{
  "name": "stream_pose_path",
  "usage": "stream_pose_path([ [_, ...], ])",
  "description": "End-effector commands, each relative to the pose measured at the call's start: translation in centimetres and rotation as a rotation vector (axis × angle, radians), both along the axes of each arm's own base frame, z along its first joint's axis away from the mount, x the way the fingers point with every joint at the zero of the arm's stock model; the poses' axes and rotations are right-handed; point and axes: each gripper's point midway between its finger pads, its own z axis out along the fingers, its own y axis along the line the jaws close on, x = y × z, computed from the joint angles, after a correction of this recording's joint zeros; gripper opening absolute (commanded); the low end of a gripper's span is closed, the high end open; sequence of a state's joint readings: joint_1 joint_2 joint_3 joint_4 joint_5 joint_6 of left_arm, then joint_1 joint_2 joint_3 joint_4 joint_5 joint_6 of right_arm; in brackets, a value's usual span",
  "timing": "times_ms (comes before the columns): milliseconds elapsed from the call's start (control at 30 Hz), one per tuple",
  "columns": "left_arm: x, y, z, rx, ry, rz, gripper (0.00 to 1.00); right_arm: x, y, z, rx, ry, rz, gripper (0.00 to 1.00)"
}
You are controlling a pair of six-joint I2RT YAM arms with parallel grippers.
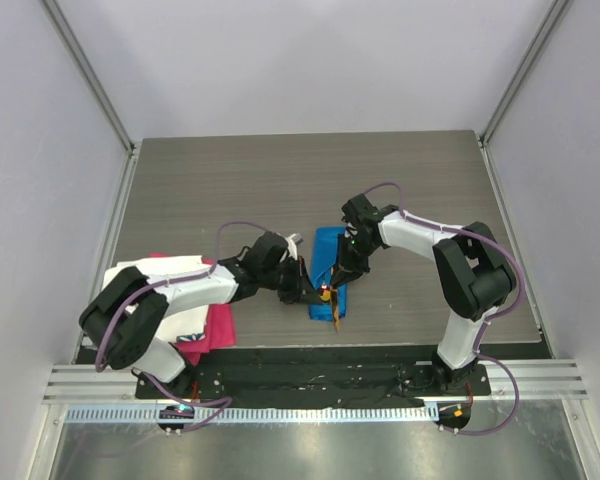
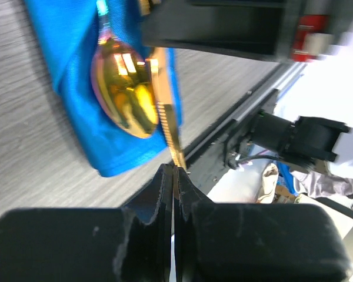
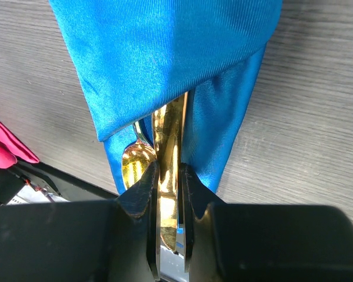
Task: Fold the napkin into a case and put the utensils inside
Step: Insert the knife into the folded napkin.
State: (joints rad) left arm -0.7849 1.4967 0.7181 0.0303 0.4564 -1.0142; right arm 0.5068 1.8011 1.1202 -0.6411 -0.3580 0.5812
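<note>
The blue napkin (image 1: 326,262) lies as a narrow folded case in the middle of the table. It also shows in the left wrist view (image 2: 65,53) and the right wrist view (image 3: 165,53). A gold spoon (image 2: 125,88) lies on its near end, the handle tucked under the fold, with its bowl (image 3: 133,165) showing. A gold knife (image 3: 169,147) with a serrated edge (image 2: 165,111) sticks out of the fold toward the near edge. My right gripper (image 3: 169,176) is shut on the knife blade. My left gripper (image 2: 174,169) is shut beside the knife. Both grippers meet at the case's near end (image 1: 325,290).
A white cloth (image 1: 165,272) and a pink cloth (image 1: 216,326) lie piled at the near left, beside my left arm; the pink cloth also shows in the right wrist view (image 3: 3,147). The black base rail (image 1: 320,372) runs just in front of the case's near end.
</note>
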Motion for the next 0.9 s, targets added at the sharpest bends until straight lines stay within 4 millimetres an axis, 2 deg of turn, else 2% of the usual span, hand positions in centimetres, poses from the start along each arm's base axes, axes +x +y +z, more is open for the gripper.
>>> stream_pose_path([
  [0, 0.0, -0.4, -0.8, 0.007, 0.011, -0.015, 0.04, 1.2, 0.3, 1.0, 0.018, -0.025, -0.004, 0.01],
  [233, 0.2, -0.1, -3.7, 0.055, 0.032, -0.001, 0.03, 1.6, 0.4, 1.4, 0.018, -0.032, -0.013, 0.01],
  [400, 0.1, 0.2, -5.7, 0.086, 0.052, 0.001, 0.02, 1.8, 0.1, 0.8, -0.008, -0.027, -0.014, 0.01],
  [600, -0.5, 0.8, -6.3, 0.092, 0.062, 0.004, 0.01, 2.6, -0.5, 0.2, -0.058, -0.056, -0.014, 0.01],
  [867, -0.7, 0.9, -6.6, 0.095, 0.071, 0.0, 0.0, 4.3, -0.6, 0.7, -0.077, -0.102, -0.009, 0.01],
])
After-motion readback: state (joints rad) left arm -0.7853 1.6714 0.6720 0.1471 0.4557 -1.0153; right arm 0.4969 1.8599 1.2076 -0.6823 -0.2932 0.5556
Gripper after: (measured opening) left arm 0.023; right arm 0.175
